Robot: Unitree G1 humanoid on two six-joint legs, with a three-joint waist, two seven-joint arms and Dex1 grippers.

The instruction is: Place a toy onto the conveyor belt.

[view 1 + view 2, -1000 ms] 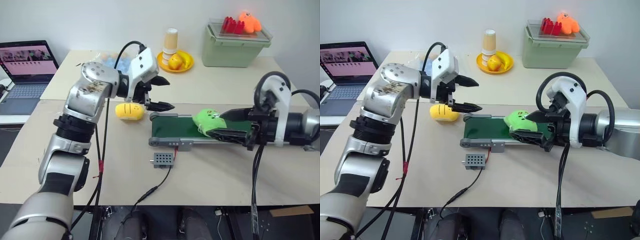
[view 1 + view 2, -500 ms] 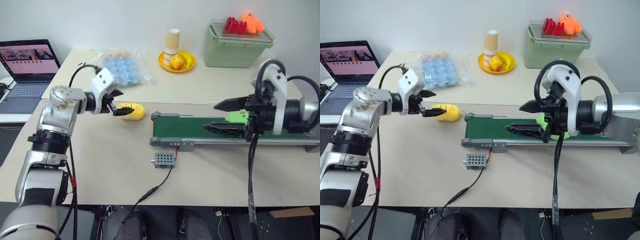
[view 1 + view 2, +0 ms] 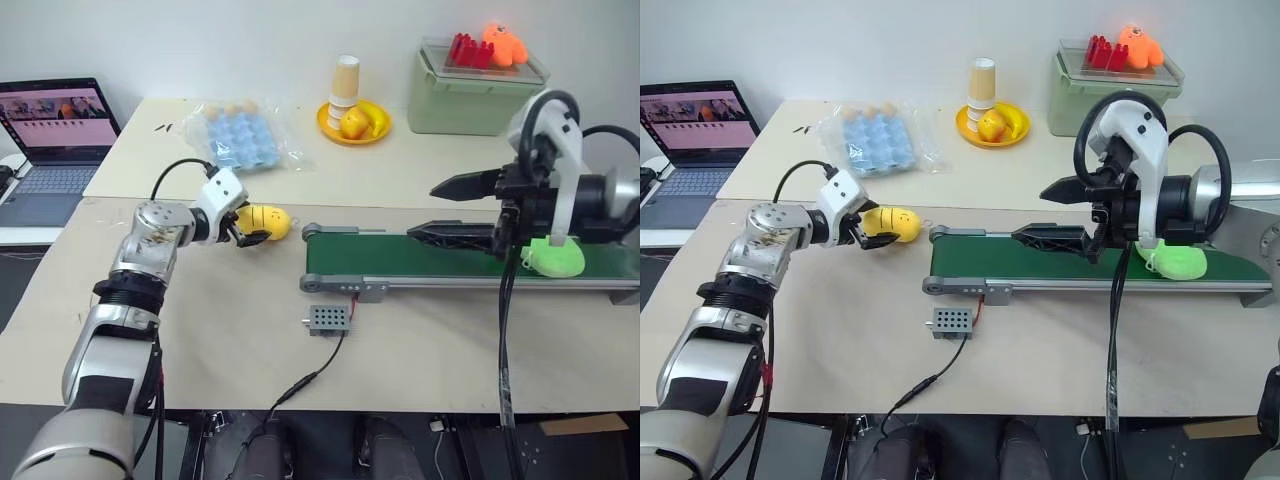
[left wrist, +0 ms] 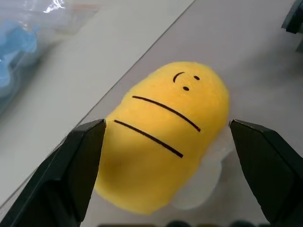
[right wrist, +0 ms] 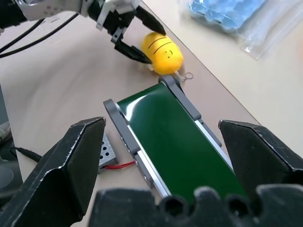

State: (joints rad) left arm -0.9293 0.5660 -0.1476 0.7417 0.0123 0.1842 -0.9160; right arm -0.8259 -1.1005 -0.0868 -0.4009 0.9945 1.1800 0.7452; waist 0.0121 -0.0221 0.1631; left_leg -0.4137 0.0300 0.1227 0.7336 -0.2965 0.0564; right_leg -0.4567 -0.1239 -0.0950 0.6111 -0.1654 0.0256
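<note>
Reaching mid-left, we straddle the yellow toy (image 4: 163,137) with our left gripper (image 3: 243,226), jaws apart, ready to grasp; our right gripper (image 3: 455,210) gapes over the conveyor belt (image 3: 400,260) at centre.

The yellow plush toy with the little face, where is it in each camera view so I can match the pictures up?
Left eye view: yellow toy on the table, just off the conveyor belt's left end.
Right eye view: same spot, by the open left pincer.
Left wrist view: centre, between that pincer's two fingers.
Right wrist view: beyond the belt's far end.
Shared landmark: the belt's end roller beside the toy.
</note>
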